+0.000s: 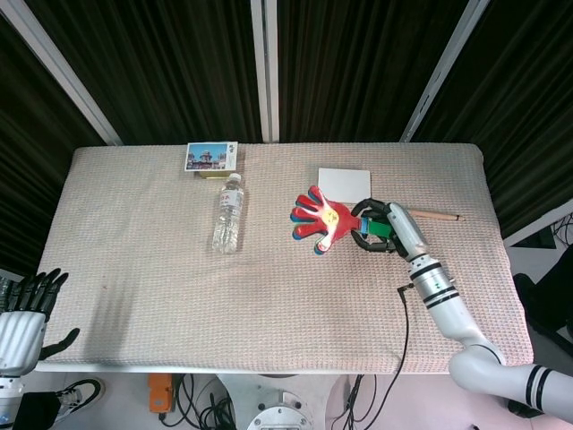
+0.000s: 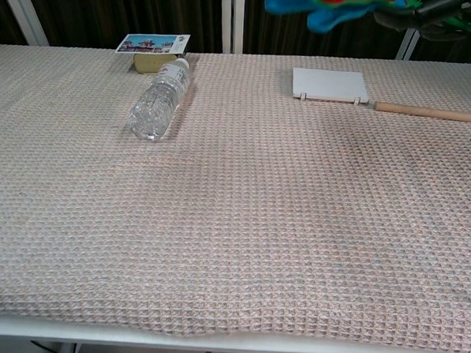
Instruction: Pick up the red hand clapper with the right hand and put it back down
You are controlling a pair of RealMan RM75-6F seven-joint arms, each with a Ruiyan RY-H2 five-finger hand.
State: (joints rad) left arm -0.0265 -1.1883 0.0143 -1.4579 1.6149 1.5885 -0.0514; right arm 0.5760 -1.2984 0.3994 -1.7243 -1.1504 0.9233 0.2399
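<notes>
The red hand clapper [image 1: 320,219], with a yellow face and blue underside, is held in the air above the table's right-centre. My right hand [image 1: 383,228] grips its green handle. In the chest view only the clapper's lower edge [image 2: 339,3] shows at the top of the frame, with my right hand [image 2: 437,15] dark beside it. My left hand [image 1: 27,315] hangs off the table's front left corner, fingers apart and holding nothing.
A clear water bottle [image 1: 228,213] lies left of centre, with a yellow box [image 1: 211,159] behind it. A white notepad [image 1: 344,184] and a wooden stick [image 1: 436,214] lie at the back right. The woven table mat [image 1: 179,287] covers the table.
</notes>
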